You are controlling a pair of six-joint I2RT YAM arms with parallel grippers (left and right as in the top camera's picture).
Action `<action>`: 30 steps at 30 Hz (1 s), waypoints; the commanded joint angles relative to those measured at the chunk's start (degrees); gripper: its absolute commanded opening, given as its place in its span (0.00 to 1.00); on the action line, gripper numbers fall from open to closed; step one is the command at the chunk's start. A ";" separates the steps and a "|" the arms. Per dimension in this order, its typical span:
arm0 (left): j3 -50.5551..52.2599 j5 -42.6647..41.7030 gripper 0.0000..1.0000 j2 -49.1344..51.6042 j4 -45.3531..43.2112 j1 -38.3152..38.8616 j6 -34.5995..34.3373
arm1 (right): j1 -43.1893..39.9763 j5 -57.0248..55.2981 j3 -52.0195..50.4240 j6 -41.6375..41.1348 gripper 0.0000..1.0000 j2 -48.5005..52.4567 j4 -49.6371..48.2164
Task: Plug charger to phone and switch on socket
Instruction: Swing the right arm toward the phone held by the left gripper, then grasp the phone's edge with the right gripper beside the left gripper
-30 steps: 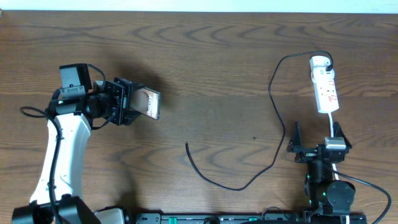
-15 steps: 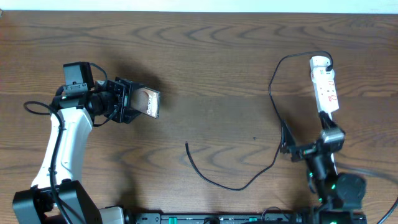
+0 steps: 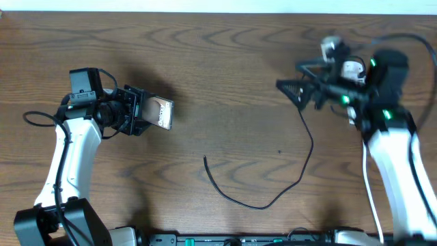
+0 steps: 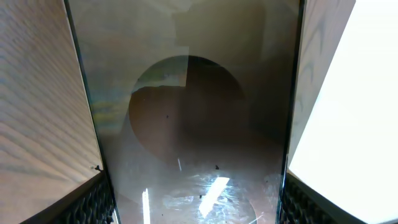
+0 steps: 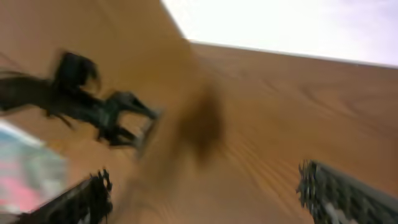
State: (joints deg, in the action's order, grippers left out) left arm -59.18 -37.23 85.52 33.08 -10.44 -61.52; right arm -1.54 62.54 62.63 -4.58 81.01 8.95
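My left gripper [image 3: 141,113] is shut on the phone [image 3: 162,114], which it holds on edge above the table's left side. The left wrist view is filled by the phone's glossy face [image 4: 199,124], clamped between the two black fingers [image 4: 93,205]. From the back right the thin black charger [image 3: 273,201] loops forward across the table, and its free tip [image 3: 205,158] lies near the middle. My right gripper [image 3: 295,92] hangs open and blurred at the back right, nothing between its jaws [image 5: 211,199]. Only a white end of the socket [image 3: 351,68] shows from under the right arm.
The brown wooden table [image 3: 225,61] runs to a pale wall at the back. Thick black robot cables trail beside the left arm [image 3: 31,119]. The right wrist view is motion-blurred, with a dark arm shape [image 5: 106,112] far off.
The right arm has swung from the front right edge up to the back right, over the socket, with its jaws wide. The left arm and the phone have barely moved.
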 commanded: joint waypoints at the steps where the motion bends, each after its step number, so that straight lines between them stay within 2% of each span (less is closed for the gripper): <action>1: -0.94 1.79 0.07 -0.11 -0.20 -0.09 -0.50 | 1.68 14.10 1.77 -13.84 0.99 9.07 -9.18; 2: -0.94 2.49 0.07 -0.11 -0.15 -0.09 -1.11 | 2.82 14.03 1.77 -19.76 0.99 12.22 -13.86; 6: -0.94 4.61 0.07 -0.11 -0.22 0.66 -4.46 | 8.57 12.55 1.77 -34.64 0.99 21.00 -24.44; 11: -0.94 8.72 0.07 -0.11 -0.22 4.09 -8.92 | 18.95 7.06 1.77 -41.77 0.99 28.68 -32.57; 18: -0.94 15.80 0.07 -0.11 -0.22 9.86 -15.78 | 29.40 -1.84 1.77 -43.87 0.96 31.19 -38.62; 23: -0.94 18.36 0.07 -0.11 -0.22 12.31 -20.81 | 32.06 -5.14 1.77 -43.82 0.84 31.19 -38.97; 30: -0.94 18.71 0.07 -0.11 -0.22 13.31 -27.12 | 33.77 -5.68 1.77 -40.72 0.86 31.19 -38.97</action>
State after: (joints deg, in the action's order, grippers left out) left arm -59.18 -19.57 85.54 33.12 2.70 -84.49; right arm 31.20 58.02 63.70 -47.37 112.12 -29.87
